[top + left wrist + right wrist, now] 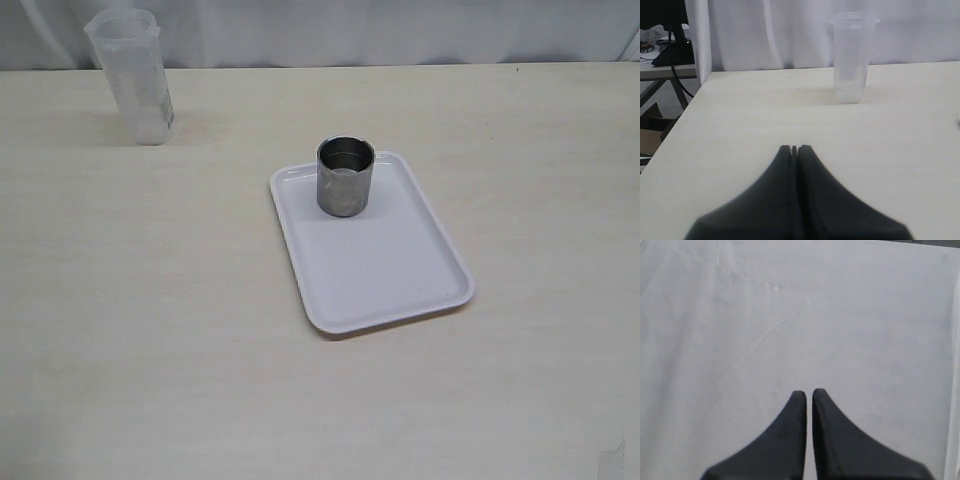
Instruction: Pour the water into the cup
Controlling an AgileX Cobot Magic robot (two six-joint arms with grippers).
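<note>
Both pinched together, holding nothing: left tool (794, 148), right tool (805, 392).

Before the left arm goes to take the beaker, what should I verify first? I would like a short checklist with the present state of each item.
1. Cup upright on the tray: ok.
2. Beaker upright on the table: ok.
3. Left gripper open for the grasp: not ok, its jaws are shut.
4. Water in the beaker: cannot tell, none is visible.
5. Nothing standing between beaker and cup: ok.
6. Right gripper away from the tray: ok, it faces only white cloth.
</note>
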